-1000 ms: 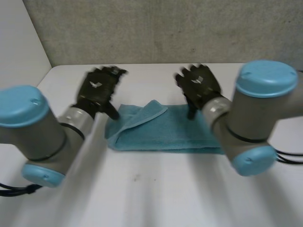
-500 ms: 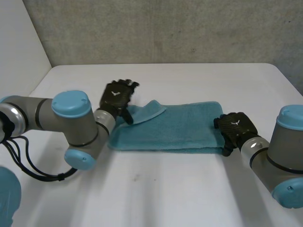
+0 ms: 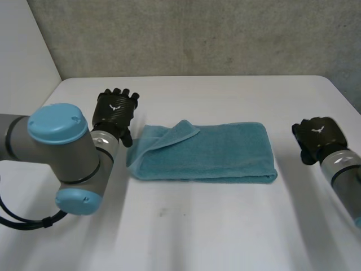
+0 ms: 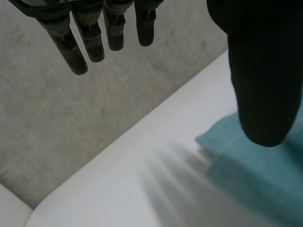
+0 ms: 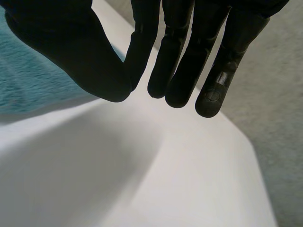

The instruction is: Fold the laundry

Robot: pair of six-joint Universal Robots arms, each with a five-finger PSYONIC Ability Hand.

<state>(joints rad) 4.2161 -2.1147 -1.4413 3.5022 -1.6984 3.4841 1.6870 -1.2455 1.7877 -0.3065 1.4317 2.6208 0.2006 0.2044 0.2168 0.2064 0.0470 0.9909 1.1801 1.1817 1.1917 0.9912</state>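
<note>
- Head view: shows a teal towel (image 3: 214, 155) in the middle of the white table (image 3: 186, 226), already folded into a long band with its long axis running left to right. Has a loose flap (image 3: 175, 134) turned over at its far-left part.
- Same view: puts the left hand (image 3: 115, 110) just beside the towel's left end, at the far-left corner, with its thumb reaching toward the cloth; cannot tell whether it touches. Puts the right hand (image 3: 316, 135) out to the right of the right end, with bare table between — plainly the farther of the two.
- Left wrist view: shows the left hand's fingers (image 4: 78, 52) straight and spread, well apart from the thumb (image 4: 260, 80), holding nothing. Places the towel's end (image 4: 251, 182) on the thumb's side, below its tip, and bare table under the fingers.
- Right wrist view: shows the right hand (image 5: 61, 52) with straight fingers (image 5: 213, 90) close side by side, the thumb closed in against the nearest one, and nothing held. Places the towel (image 5: 28, 80) beside the thumb and apart from it, with white table under the fingertips.
- Judging from this: looks part-way done, with the band likely to be halved end over end along its long axis. Calls for a grasp at a short end — the left end is closest, right by the left hand. May need the loose flap smoothed first, or the fold could come out lumpy.
</note>
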